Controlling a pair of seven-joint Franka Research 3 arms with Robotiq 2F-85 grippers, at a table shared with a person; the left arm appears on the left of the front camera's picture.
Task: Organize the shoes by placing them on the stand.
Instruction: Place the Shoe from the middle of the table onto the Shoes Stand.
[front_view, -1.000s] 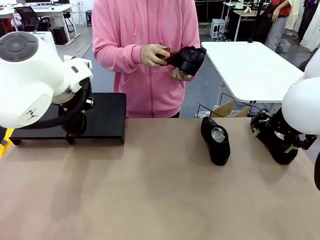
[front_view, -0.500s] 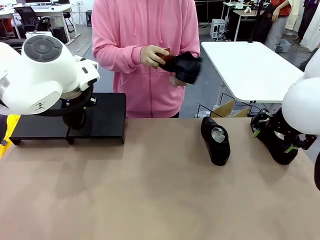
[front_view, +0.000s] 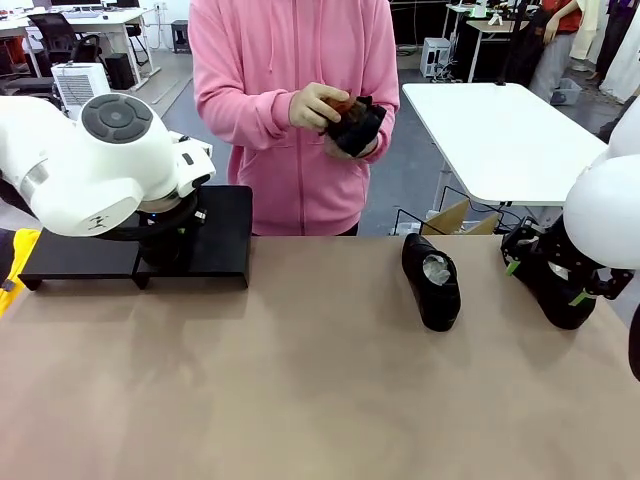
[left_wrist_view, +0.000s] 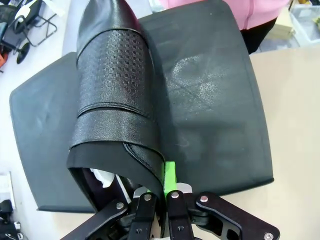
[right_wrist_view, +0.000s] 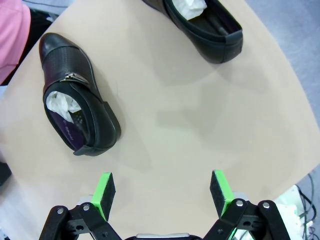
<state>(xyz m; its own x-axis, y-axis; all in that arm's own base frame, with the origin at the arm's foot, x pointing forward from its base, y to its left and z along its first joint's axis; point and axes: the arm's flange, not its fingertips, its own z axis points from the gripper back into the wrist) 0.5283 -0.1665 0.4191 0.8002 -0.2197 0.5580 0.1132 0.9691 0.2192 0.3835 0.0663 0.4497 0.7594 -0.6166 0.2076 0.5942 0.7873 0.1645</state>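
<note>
My left gripper (left_wrist_view: 162, 197) is shut on the heel rim of a black shoe (left_wrist_view: 115, 90) with white paper inside. The shoe hangs toe-away over the matte black stand (left_wrist_view: 215, 100); whether it touches the stand I cannot tell. In the front view the white left arm (front_view: 100, 170) covers that shoe above the stand (front_view: 225, 235). A second shoe (front_view: 432, 282) lies on the table right of centre, also seen as the buckled shoe (right_wrist_view: 75, 112). A third shoe (right_wrist_view: 202, 22) lies further out. My right gripper (right_wrist_view: 162, 192) hovers open above bare table. The person holds another shoe (front_view: 352, 125).
The person in a pink hoodie (front_view: 290, 100) stands at the far edge, rubbing the held shoe with a small brown brush (front_view: 338, 103). The tan table (front_view: 300, 380) is bare in the middle and front. The table's rounded edge (right_wrist_view: 295, 100) runs close to the right gripper.
My left arm has swung to the right over the stand with the shoe in its grip. The person has turned the held shoe and drawn it closer in. The right arm has not moved.
</note>
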